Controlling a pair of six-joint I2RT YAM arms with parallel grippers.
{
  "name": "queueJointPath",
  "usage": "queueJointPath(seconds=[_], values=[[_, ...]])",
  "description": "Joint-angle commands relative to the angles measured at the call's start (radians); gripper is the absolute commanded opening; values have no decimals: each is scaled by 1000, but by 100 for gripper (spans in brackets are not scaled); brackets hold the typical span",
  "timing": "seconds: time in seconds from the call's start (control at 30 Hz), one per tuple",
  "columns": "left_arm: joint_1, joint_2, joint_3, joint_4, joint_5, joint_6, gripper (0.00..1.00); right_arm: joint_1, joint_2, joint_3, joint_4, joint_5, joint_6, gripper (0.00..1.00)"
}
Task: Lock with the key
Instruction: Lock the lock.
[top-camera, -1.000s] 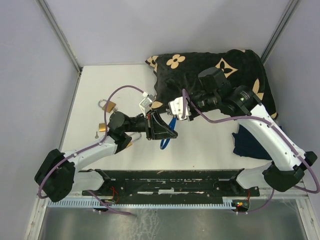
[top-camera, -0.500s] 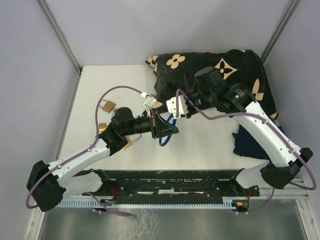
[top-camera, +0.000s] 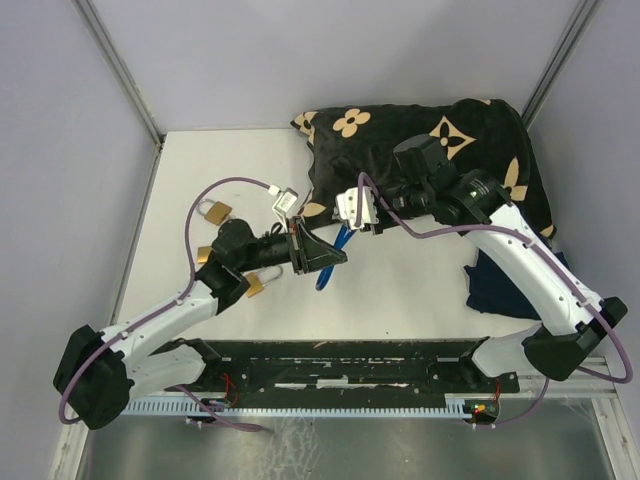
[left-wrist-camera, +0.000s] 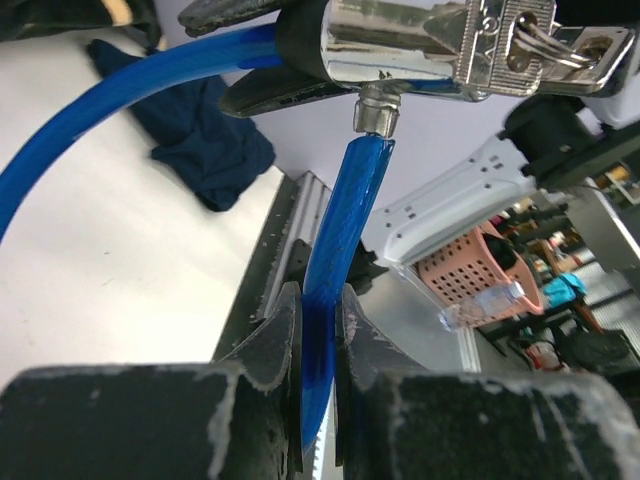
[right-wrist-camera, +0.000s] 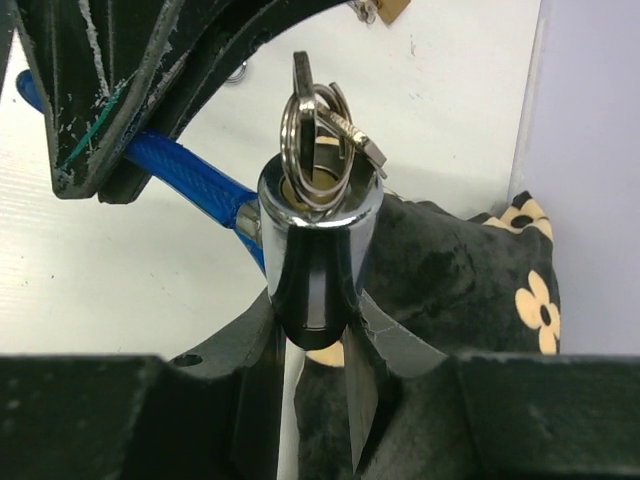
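Left arm's elbow has swung a bit nearer & left vs a sec ago; both grips look unchanged. Left gripper is clamped on the blue cable, mid-table, just right of its wrist. Right gripper is pinched round the chrome lock barrel, held off the table just beyond the left gripper. Cable end meets the barrel's side. Keys on a ring sit in the barrel's far end. Behind, far right: black flower-print cloth. Brass padlock lies on the table, beside the left arm's wrist.
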Motion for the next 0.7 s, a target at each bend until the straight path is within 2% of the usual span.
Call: queueJointPath(seconds=[0.0, 0.13, 0.2, 0.3, 0.4, 0.53, 0.67], values=[[60, -6, 72, -49, -372, 72, 3, 45, -35, -67, -11, -146, 127, 2], [60, 17, 130, -184, -430, 166, 3, 74, -29, -99, 57, -16, 170, 2], [60, 18, 133, -202, -458, 205, 3, 80, -29, -110, 71, 4, 178, 2], [60, 17, 100, -113, -414, 242, 3, 82, -32, -127, 85, -32, 191, 2], [61, 35, 82, -15, -262, 243, 3, 82, -31, -117, 32, -105, 147, 2], [74, 93, 80, 158, -23, 93, 3, 81, -42, -93, -54, -190, 53, 2], [79, 165, 61, 390, 122, -122, 3, 81, -47, -88, -67, -174, 43, 2]])
